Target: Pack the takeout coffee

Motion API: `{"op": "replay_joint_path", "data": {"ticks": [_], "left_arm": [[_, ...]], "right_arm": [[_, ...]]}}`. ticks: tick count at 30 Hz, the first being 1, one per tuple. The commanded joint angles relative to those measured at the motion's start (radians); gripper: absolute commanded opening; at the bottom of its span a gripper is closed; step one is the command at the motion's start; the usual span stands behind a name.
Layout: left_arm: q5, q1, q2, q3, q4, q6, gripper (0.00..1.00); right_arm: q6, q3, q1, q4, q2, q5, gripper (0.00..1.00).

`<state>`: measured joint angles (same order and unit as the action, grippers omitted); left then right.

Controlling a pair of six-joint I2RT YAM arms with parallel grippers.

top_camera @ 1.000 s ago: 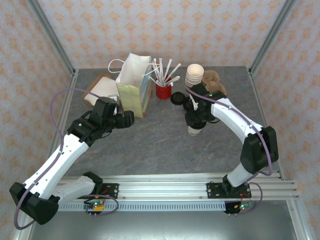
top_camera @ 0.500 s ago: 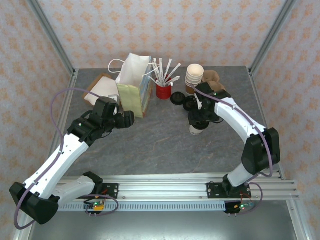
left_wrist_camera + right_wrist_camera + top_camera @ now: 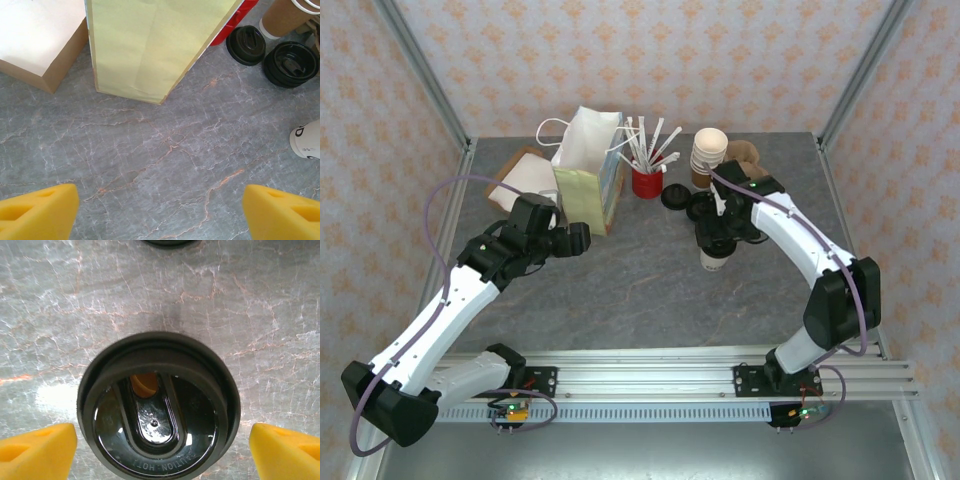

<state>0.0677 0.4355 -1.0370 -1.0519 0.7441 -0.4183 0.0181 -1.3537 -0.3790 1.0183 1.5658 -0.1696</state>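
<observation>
From my station, the right gripper (image 3: 160,455) hung straight over the takeout coffee (image 3: 159,412), and its wrist camera looked down onto the round black lid with the sip slot and raised lettering. The two yellow pads (image 3: 37,450) stood wide apart, one on either side of the lid, and I saw grey stone between pad and lid on the right side, so the jaws were open and had hold of nothing. In the overhead view the cup (image 3: 715,258) stood upright on the desk (image 3: 640,290) directly beneath that gripper (image 3: 718,235). Just beyond it, further from the arm's base, lay two loose black lids (image 3: 245,45) side by side, and past those stood a stack of lidless cups (image 3: 708,152) and a red cup of straws (image 3: 646,182). The left gripper (image 3: 160,215) was also spread wide, with only bare marbled desk between its pads – it held nothing. Straight ahead of it stood a yellow-green paper bag (image 3: 150,45), with a brown box (image 3: 35,40) under a white top ahead and to its left. The coffee cup (image 3: 306,140) sat well off to its right – clear of both pads.
</observation>
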Motion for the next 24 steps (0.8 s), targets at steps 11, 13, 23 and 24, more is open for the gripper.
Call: {"op": "replay_joint_path", "data": {"ticks": [11,13,23,24], "left_arm": [[-0.113,-0.019,-0.066,-0.214,0.001,0.107,0.86],[-0.128,-0.039,-0.124,-0.297,0.017,0.151,0.84],[-0.125,-0.13,-0.549,-0.834,0.221,0.313,0.71],[-0.128,-0.134,-0.592,-0.887,0.238,0.331,0.69]], "right_arm": [[0.035,0.019,-0.132,-0.373,-0.25,-0.077,0.9],[0.04,0.044,-0.155,-0.473,-0.279,-0.122,0.91],[0.034,0.059,-0.183,-0.603,-0.264,-0.191,0.91],[0.037,0.061,-0.184,-0.601,-0.263,-0.189,0.91]]}}
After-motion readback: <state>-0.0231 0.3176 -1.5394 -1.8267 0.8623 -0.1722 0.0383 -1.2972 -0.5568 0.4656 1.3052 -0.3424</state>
